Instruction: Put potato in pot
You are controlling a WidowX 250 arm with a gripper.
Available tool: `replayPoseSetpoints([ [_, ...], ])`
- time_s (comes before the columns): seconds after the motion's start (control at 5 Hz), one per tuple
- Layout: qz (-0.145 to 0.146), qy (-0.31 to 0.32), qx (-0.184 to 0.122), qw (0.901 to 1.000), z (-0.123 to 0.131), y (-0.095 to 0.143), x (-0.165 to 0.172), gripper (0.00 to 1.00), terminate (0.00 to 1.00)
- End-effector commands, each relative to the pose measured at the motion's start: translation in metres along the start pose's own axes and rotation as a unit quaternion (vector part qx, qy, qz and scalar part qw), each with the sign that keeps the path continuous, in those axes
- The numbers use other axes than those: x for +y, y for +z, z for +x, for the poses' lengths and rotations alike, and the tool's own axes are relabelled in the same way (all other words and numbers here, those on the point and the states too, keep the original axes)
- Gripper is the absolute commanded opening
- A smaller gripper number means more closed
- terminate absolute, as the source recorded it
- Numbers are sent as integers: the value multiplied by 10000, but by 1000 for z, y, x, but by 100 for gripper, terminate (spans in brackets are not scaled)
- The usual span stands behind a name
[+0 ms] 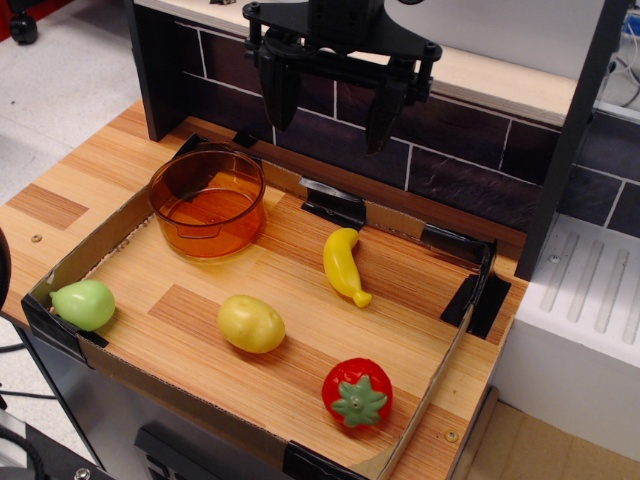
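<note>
The potato (251,323) is a smooth dull-yellow oval lying on the wooden board near the front middle. The pot (208,199) is a round translucent amber-orange container standing empty at the back left of the board. My black gripper (330,125) hangs high above the back of the board, to the right of the pot and well behind the potato. Its two fingers (279,95) point down and stand wide apart with nothing between them.
A yellow banana (344,265) lies in the middle right. A red strawberry (357,393) sits at the front right. A light green pear (84,304) rests at the front left corner. A low cardboard wall (440,365) rings the board. A dark brick-pattern backsplash (450,160) stands behind.
</note>
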State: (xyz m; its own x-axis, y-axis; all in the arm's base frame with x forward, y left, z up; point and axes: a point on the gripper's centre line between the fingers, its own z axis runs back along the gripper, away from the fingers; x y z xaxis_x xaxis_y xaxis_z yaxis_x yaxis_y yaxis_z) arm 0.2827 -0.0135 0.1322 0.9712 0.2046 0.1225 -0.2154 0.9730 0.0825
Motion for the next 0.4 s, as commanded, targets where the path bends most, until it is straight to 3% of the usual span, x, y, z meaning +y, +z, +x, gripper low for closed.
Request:
replayPoseSetpoints([
  [0.0, 0, 0, 0, 10000, 0, 0, 0, 100, 0],
  [0.2, -329, 1273, 563, 9897, -6, 2, 16, 100, 0],
])
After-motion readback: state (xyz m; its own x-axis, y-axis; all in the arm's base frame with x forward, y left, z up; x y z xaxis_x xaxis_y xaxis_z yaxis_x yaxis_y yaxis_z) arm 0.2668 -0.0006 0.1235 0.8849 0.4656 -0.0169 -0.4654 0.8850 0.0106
